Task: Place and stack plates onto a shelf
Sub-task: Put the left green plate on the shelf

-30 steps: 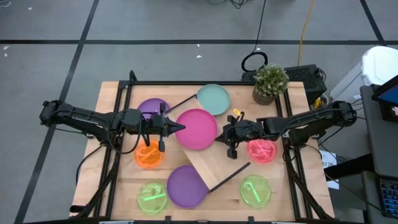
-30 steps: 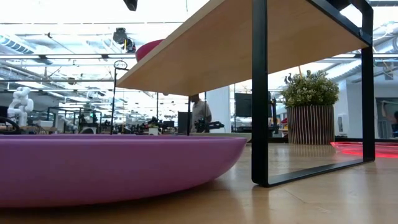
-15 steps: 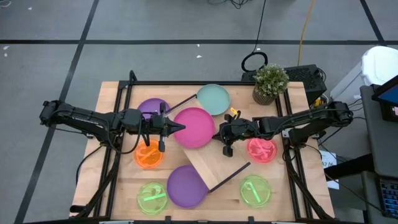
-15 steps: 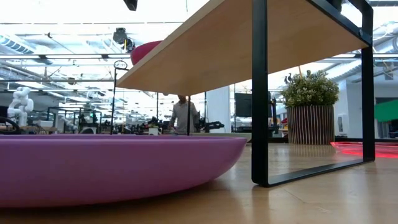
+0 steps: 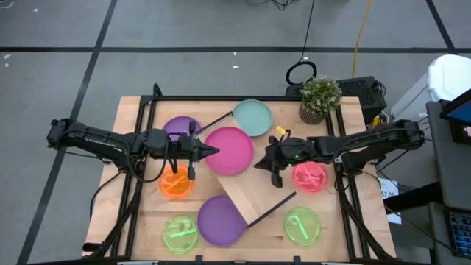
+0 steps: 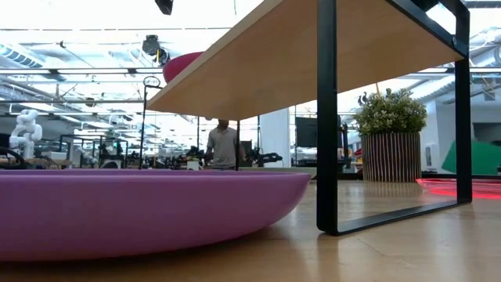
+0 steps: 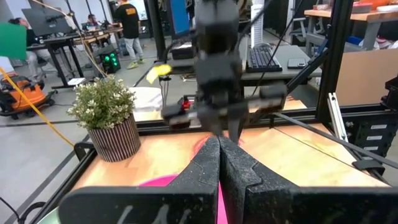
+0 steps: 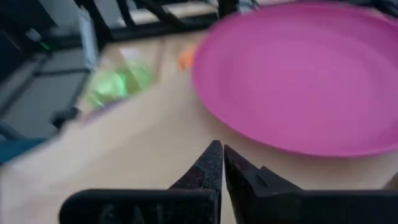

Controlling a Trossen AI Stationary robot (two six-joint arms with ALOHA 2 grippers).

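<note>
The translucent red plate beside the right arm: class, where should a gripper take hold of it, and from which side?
Grip the red plate by its thin raised rim, coming from above on the edge nearest the right gripper. It lies flat on the table, so only the rim offers purchase.

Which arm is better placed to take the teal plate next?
Probably the right. In the high view the right gripper is over the shelf, nearer the teal plate. The left gripper sits across the magenta plate. Both jaws are shut and empty.
</note>
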